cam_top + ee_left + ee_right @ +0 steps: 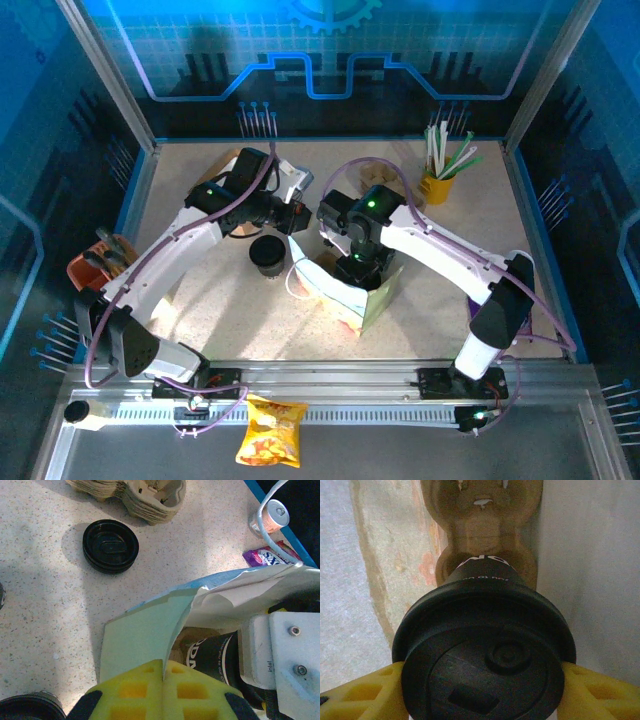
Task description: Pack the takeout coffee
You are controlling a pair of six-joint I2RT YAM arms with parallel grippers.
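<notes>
The takeout coffee here is a black cup with white lettering (pixel 216 655) under a round black lid (pixel 485 655). My right gripper (pixel 482 682) is shut on it just below the lid, yellow fingers (pixel 370 692) on both sides. Gripper and cup are down inside the pale paper bag (pixel 345 292), over a brown pulp cup carrier (pixel 485 525) on the bag's floor. My left gripper (pixel 164 672) is shut on the bag's pale green rim (pixel 145 630), holding the mouth apart. In the top view the left gripper (pixel 298 222) is at the bag's far-left edge.
A stack of black lids (pixel 110 546) and a stack of pulp carriers (pixel 140 492) lie beyond the bag. A can (pixel 272 515) and a purple packet (pixel 270 556) are near the blue table edge. A yellow cup of straws (pixel 440 182) stands back right; a black-topped round item (pixel 267 252) sits left of the bag.
</notes>
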